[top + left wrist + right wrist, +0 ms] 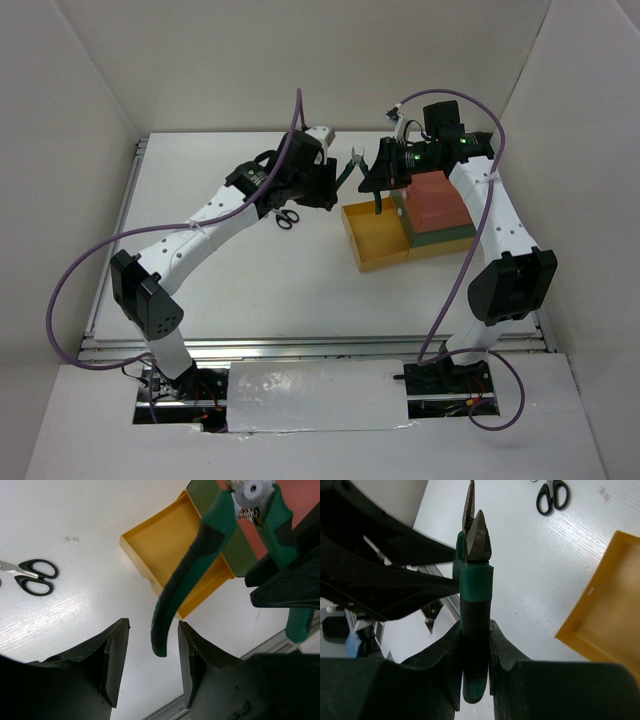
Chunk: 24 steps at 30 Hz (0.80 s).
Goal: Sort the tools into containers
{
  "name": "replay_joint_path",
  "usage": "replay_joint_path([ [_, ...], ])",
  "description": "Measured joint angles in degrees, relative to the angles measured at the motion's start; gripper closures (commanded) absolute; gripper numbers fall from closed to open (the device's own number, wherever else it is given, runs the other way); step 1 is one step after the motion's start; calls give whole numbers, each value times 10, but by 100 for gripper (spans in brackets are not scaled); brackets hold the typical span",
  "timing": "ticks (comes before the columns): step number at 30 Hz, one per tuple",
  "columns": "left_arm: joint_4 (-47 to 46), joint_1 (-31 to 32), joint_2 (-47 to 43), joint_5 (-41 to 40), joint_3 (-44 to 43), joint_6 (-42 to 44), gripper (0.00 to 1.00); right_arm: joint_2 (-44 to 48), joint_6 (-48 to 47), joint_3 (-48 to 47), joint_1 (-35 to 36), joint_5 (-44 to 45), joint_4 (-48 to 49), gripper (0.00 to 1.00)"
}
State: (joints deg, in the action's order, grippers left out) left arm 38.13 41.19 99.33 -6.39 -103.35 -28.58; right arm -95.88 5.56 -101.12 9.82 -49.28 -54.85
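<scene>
While my right gripper (pixel 475 645) is clamped tight on 1 green handle of the pliers (pixel 476 585), their nose pointing away from its fingers, my left gripper (pixel 153 647) stands wide apart. The other handle hangs between its 2 fingers, touching neither as far as I can see. Below and just beyond my left fingers lies the yellow drawer (pixel 160 540), pulled out. Farther off to their left, the scissors (pixel 32 576) lie on the table (pixel 75 620). I judge this the pliers step. Next, my left fingers must either close or back clear, so that 1 hand carries the pliers over the drawer and releases them.
</scene>
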Motion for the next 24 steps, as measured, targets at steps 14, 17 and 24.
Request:
replay_joint_path([
  [14, -282, -256, -103, 433, 245, -156, 42, -1, -22, 10, -31, -131, -3, 100],
  [17, -340, -242, -103, 488, 273, -192, 41, -1, -24, 11, -32, -141, -4, 100],
  [24, -420, -198, -110, 537, 276, -212, 38, -1, -25, 11, -32, -148, -4, 100],
])
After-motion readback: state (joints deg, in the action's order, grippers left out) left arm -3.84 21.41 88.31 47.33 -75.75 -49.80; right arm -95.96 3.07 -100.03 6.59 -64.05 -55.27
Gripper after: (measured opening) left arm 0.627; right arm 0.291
